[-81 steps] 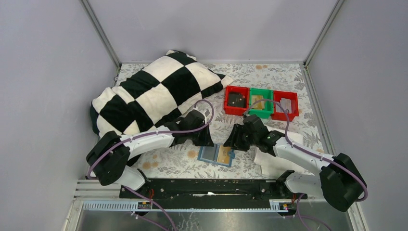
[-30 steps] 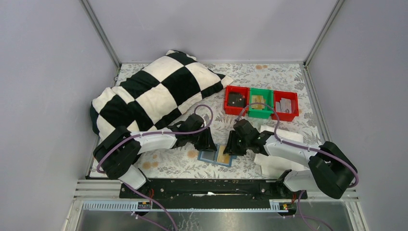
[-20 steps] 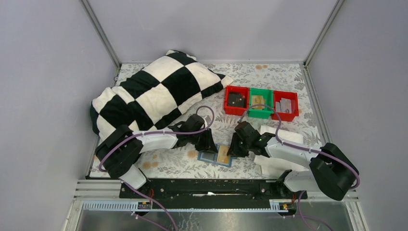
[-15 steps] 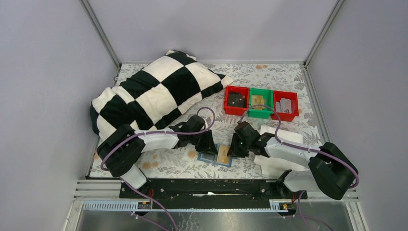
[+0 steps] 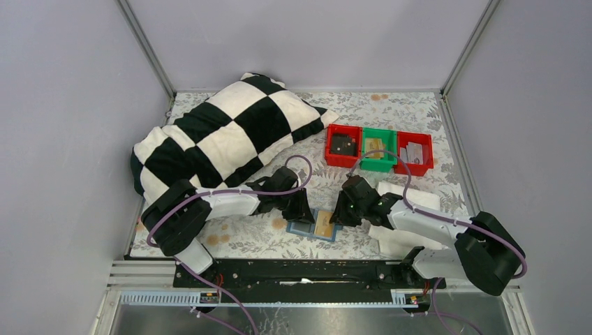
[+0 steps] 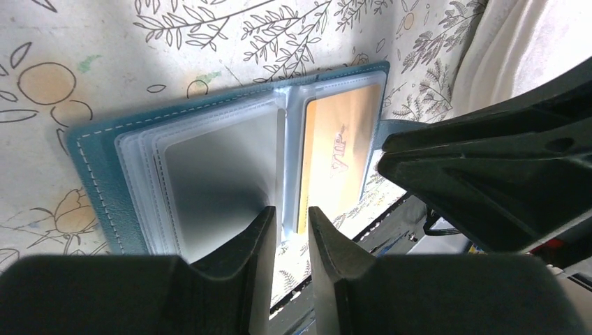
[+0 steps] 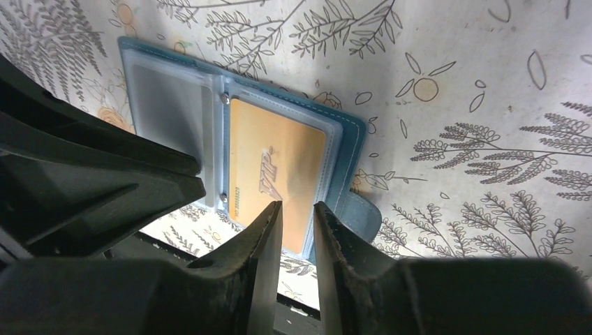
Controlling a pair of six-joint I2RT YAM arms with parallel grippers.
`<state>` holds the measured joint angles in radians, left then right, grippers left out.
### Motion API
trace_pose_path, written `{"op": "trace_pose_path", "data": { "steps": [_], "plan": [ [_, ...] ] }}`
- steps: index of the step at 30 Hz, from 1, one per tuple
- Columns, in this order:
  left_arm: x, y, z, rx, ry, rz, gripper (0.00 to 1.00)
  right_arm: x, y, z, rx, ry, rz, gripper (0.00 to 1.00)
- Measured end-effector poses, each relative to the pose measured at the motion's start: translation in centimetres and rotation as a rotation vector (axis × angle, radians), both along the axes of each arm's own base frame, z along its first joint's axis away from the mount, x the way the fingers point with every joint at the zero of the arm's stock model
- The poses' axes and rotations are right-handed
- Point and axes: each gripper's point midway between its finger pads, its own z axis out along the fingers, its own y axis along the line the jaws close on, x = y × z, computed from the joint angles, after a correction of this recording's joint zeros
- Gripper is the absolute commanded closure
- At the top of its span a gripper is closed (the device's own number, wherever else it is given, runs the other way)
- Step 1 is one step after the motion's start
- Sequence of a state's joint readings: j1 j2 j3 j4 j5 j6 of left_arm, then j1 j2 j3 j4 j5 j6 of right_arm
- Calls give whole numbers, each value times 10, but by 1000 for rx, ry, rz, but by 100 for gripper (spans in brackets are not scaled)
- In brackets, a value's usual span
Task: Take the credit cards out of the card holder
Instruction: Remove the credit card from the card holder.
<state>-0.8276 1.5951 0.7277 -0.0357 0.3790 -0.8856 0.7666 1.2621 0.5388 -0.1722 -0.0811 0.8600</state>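
The teal-blue card holder [image 5: 312, 226] lies open and flat on the flowered tablecloth between both arms. Its right sleeve holds a gold credit card [image 7: 279, 164] marked VIP; the left sleeve [image 6: 216, 174] looks grey and blank. My left gripper [image 6: 290, 213] is low over the holder's middle fold, jaws a narrow gap apart, with only the clear spine showing between them. My right gripper [image 7: 297, 208] hovers at the gold card's near edge, jaws also slightly apart, gripping nothing. The snap tab [image 7: 363, 213] sticks out beside the right fingers.
A black-and-white checkered pillow [image 5: 223, 132] fills the back left. A red bin [image 5: 343, 146], a green bin [image 5: 378, 149] and another red bin [image 5: 413, 153] stand in a row at the back right. A white cloth [image 5: 412, 223] lies under the right arm.
Both arms came down to the holder from either side. In the last second the right jaws narrowed a little; the holder has not moved.
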Motion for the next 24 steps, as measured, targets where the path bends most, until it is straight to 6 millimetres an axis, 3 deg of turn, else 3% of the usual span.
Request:
{"op": "trace_pose_path", "data": {
  "steps": [12, 24],
  "plan": [
    [7, -10, 19, -40, -32, -7, 68, 5, 6, 4, 27, -19, -3, 71],
    [2, -8, 2, -6, -8, -32, 62, 6, 11, -3, 33, -4, 2, 72]
  ]
}}
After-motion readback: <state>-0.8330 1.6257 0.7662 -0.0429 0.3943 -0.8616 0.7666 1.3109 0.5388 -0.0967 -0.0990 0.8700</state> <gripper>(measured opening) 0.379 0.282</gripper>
